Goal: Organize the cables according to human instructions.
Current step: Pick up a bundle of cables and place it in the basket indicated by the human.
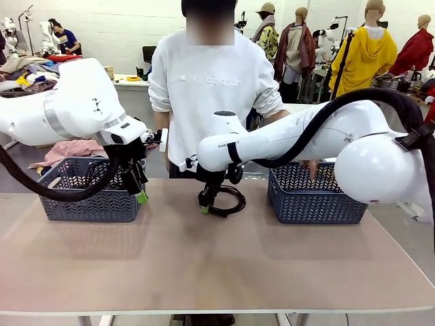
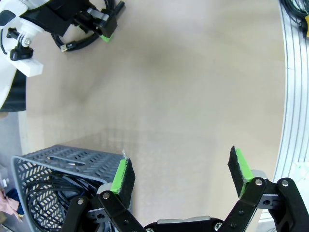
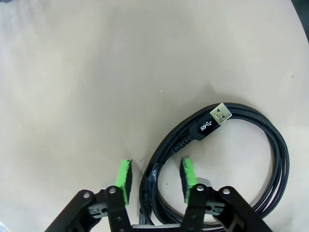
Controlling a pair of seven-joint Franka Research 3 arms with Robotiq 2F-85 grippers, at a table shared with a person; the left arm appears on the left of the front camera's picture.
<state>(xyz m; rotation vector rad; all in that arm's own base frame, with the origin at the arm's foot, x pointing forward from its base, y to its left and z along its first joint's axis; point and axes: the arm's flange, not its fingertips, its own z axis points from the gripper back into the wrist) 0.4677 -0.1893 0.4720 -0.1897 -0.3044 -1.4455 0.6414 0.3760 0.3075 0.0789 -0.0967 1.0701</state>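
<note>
A coiled black cable (image 1: 233,201) lies on the table's far middle, in front of the person. In the right wrist view the cable (image 3: 273,150) shows a braided loop and a USB plug (image 3: 219,115). My right gripper (image 1: 206,206) stands down over the coil's near side. Its green pads (image 3: 123,180) straddle the strands with narrow gaps on both sides, so the gripper (image 3: 155,178) is still open. My left gripper (image 1: 141,193) hangs open and empty beside the left basket; its jaws (image 2: 181,170) are wide apart. More black cables (image 2: 41,195) lie inside that basket.
A grey basket (image 1: 88,207) stands at the far left, a blue-grey basket (image 1: 316,202) at the far right. The person's hand (image 1: 312,167) reaches into the right basket. The near half of the table (image 1: 217,265) is bare.
</note>
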